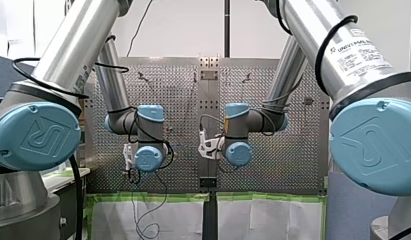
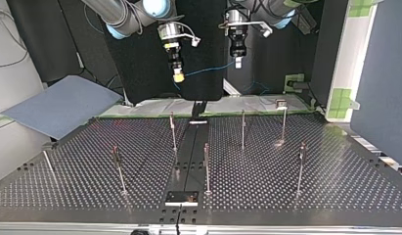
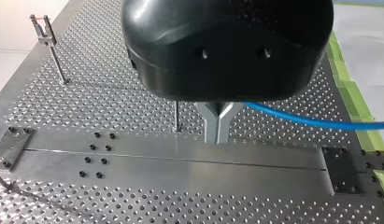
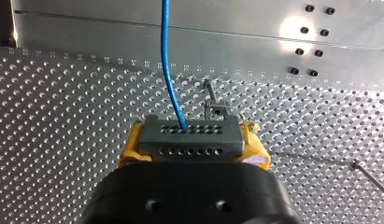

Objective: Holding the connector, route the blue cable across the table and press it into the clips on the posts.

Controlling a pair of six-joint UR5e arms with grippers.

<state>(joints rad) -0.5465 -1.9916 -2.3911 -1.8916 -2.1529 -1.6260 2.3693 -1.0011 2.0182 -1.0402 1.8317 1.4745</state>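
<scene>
While the right gripper [image 4: 193, 134] clamps the grey connector [image 4: 189, 142] in yellow pads [image 4: 130, 145] | left gripper [image 3: 218, 122] pinched on the blue cable [image 3: 311, 120], both well above posts [image 2: 243, 128] | risk: cable slips through metal fingers [image 3: 210, 127], slackens, misses clips [image 3: 41, 29].

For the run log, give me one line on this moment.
right gripper: shut on connector | left gripper: shut on cable | cable: in air between grippers | posts: no cable clipped
</scene>
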